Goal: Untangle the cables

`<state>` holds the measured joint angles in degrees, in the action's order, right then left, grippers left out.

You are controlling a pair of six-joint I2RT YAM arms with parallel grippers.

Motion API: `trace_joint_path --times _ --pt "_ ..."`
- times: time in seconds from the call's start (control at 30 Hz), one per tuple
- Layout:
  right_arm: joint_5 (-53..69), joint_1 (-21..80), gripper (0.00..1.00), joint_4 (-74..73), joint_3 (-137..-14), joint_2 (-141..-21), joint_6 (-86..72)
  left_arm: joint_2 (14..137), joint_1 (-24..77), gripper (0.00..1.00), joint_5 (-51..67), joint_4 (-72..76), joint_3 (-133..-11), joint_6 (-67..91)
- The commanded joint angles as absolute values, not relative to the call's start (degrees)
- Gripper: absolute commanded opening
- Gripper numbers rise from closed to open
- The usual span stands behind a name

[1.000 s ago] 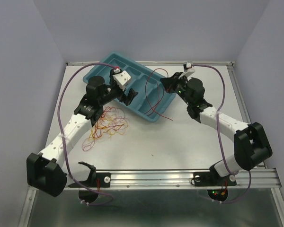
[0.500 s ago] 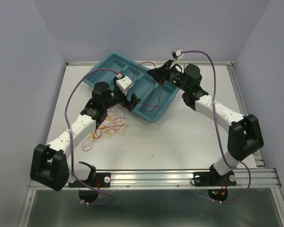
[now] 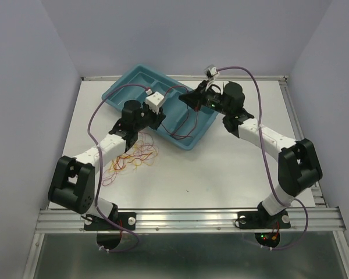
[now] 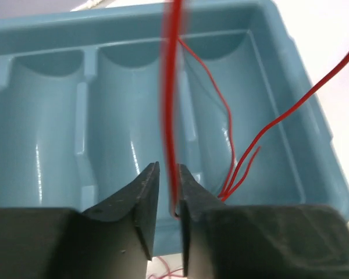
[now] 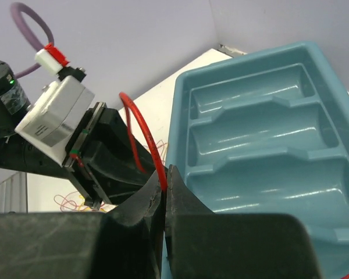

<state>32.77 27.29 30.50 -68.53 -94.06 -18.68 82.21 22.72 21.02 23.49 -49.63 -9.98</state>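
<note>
The top view looks steeply down from the near side and takes in the whole desk (image 3: 221, 168). The left wrist view sits close behind the left gripper (image 4: 168, 174), facing into the tray (image 4: 52, 116). The right wrist view looks past the right gripper (image 5: 164, 174) across the tray at the left arm (image 5: 104, 151). All three views share the tray and the red cable (image 4: 170, 87).

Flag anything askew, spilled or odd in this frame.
The blue tray sits turned at an angle to the table edges. A red cable hangs in the air over it, pinched in the right gripper's jaws. A loose tangle of cables sprawls on the table beside the tray.
</note>
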Motion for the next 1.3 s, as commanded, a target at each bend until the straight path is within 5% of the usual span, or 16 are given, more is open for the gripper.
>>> trace_joint_path --times 0.0,0.1,0.33,0.73,0.83,0.87,0.97,1.27 --pt "30.42 27.25 0.01 33.22 -63.74 -89.3 -17.23 81.3 22.59 0.21 23.72 26.19 -51.77 -10.54" --pt "24.8 26.98 0.01 32.96 -60.74 -87.72 -18.71 80.77 22.59 0.04 28.73 26.98 -49.93 -10.9" --pt "3.89 26.81 0.01 15.49 -62.83 -91.13 -25.75 84.28 25.83 0.04 29.36 24.97 -52.9 -10.46" --pt "-6.94 26.81 0.01 7.48 -68.29 -102.3 -31.9 99.39 35.85 0.0 17.06 15.48 -63.97 -8.96" --pt "-7.99 26.81 0.11 6.6 -68.99 -102.66 -31.82 105.19 38.05 0.0 12.58 10.03 -71.95 -9.41" --pt "-8.52 26.81 0.23 6.42 -68.91 -102.48 -31.64 107.38 38.32 0.0 12.22 8.98 -73.2 -8.97" --pt "-11.24 26.81 0.4 5.89 -67.94 -99.33 -31.03 108.98 38.32 0.0 9.85 7.12 -75.23 -8.35" --pt "-20.45 26.81 0.59 4.57 -63.64 -85.98 -30.59 109.07 38.23 0.01 8.17 3.96 -76.55 -8.52"
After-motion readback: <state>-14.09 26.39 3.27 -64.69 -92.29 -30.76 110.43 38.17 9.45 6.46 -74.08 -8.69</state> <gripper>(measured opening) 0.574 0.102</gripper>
